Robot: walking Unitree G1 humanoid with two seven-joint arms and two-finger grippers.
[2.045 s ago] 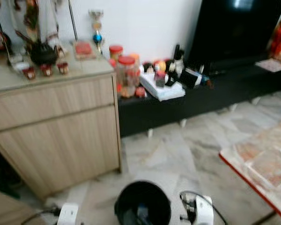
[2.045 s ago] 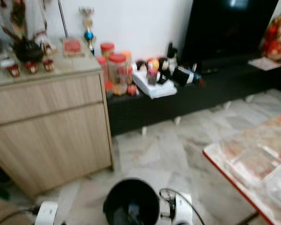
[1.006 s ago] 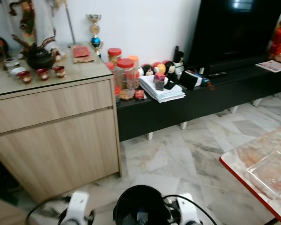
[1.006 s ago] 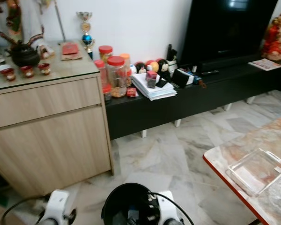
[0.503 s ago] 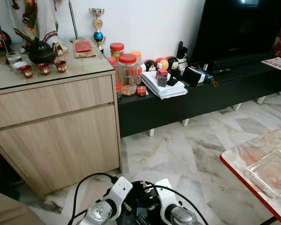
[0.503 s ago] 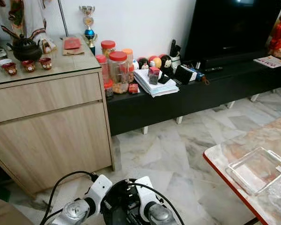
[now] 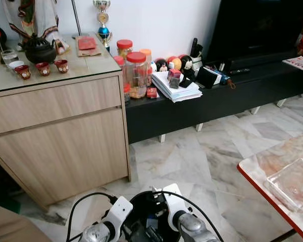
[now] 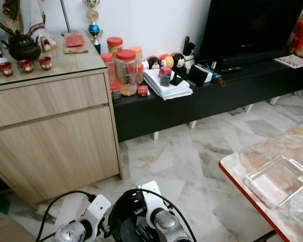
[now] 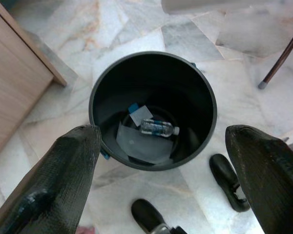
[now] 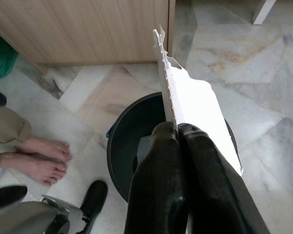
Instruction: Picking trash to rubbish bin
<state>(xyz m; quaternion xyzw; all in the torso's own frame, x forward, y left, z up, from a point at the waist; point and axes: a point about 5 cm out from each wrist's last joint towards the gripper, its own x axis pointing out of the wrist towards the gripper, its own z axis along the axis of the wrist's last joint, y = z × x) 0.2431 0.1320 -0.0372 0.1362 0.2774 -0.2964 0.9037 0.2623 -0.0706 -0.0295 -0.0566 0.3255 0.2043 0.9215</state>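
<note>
Bin [image 9: 154, 109]: black, on the floor under my two grippers, bottle [image 9: 158, 128] inside.
Right gripper [image 10: 178, 131]: pinching white paper [image 10: 195, 112] over it.
Left gripper [image 9: 161, 161]: spread wide, empty.

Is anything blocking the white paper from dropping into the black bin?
Nothing visible does. The right gripper has its jaws shut on the white paper above the open bin, which holds only a bottle and scraps.
</note>
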